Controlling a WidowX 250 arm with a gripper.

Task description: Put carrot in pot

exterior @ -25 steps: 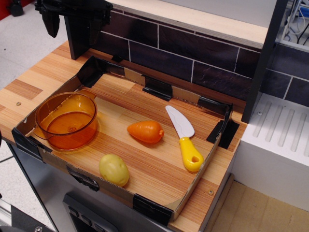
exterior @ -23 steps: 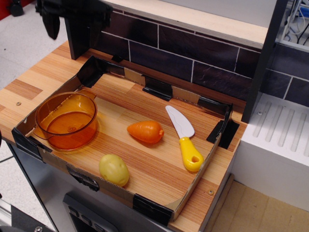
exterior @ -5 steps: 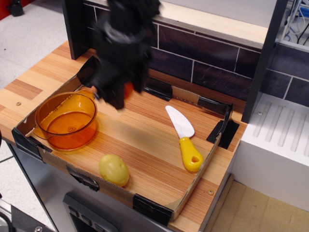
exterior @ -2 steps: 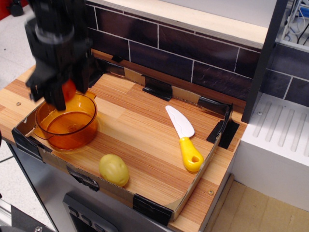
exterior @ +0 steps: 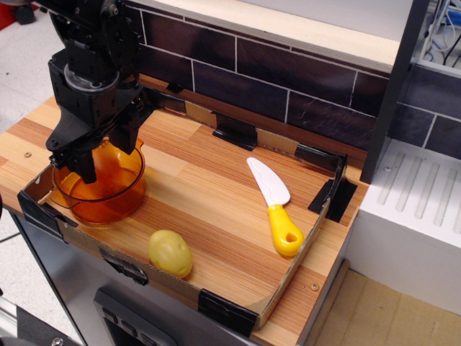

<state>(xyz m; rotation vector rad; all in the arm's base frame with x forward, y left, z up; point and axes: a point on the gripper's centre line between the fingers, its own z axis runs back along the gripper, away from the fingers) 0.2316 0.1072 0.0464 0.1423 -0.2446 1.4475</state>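
Observation:
The translucent orange pot (exterior: 108,196) stands at the left end of the tray. My black gripper (exterior: 109,155) hangs over the pot, its fingertips down at the pot's rim, one finger (exterior: 86,167) at the left and one at the right. The space between the fingers is all orange. I cannot tell the carrot apart from the pot there, so I cannot tell whether the carrot is still held or lies in the pot. No carrot lies on the tray floor.
A yellowish-green potato (exterior: 170,253) lies near the tray's front edge. A toy knife (exterior: 274,205) with a yellow handle lies at the right. The cardboard tray wall (exterior: 288,281) rings the wooden floor. A dark tiled wall stands behind.
The gripper picked the carrot up from mid-tray, carried it left to above the pot, and has now sunk lower so its fingers reach the pot's rim.

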